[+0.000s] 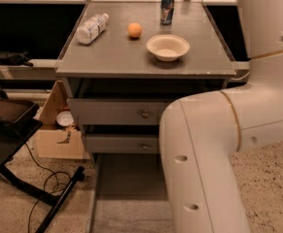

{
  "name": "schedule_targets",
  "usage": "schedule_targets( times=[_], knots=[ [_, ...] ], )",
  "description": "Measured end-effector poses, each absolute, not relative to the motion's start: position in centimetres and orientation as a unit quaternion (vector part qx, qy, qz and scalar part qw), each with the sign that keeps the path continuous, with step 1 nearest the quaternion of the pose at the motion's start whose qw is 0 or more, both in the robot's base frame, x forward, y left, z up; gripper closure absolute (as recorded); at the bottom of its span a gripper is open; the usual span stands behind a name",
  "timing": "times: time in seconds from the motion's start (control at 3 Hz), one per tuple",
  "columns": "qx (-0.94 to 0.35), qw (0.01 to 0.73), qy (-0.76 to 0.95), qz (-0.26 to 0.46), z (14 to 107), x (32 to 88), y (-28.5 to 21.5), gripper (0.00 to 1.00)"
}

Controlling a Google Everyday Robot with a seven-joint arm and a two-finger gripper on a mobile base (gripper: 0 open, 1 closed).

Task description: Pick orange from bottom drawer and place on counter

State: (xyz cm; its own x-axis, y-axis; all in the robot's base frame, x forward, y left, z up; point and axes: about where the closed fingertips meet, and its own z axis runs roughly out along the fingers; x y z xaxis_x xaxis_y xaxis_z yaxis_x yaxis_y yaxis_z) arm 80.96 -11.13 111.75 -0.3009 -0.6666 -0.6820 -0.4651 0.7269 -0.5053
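The orange [134, 30] rests on the counter [116, 59], toward its back, between a lying bottle and a bowl. The bottom drawer [126, 188] is pulled out below the two upper drawers; the part of its flat grey floor that shows is bare. My gripper is out of view. Only the thick white arm [204, 154] shows, filling the right side and hiding the drawer's right part.
On the counter are a clear plastic bottle [92, 28] on its side, a cream bowl [168, 47] and an upright can [167, 7]. A cardboard box [58, 135] and a black stand [9, 125] with a cable are on the floor at left.
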Motion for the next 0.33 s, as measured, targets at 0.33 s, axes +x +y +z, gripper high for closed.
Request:
schedule_targets(
  times=[0.33],
  knots=[
    [-0.306,0.445,0.836,-0.099,112.23,77.43,-18.11,0.00]
  ],
)
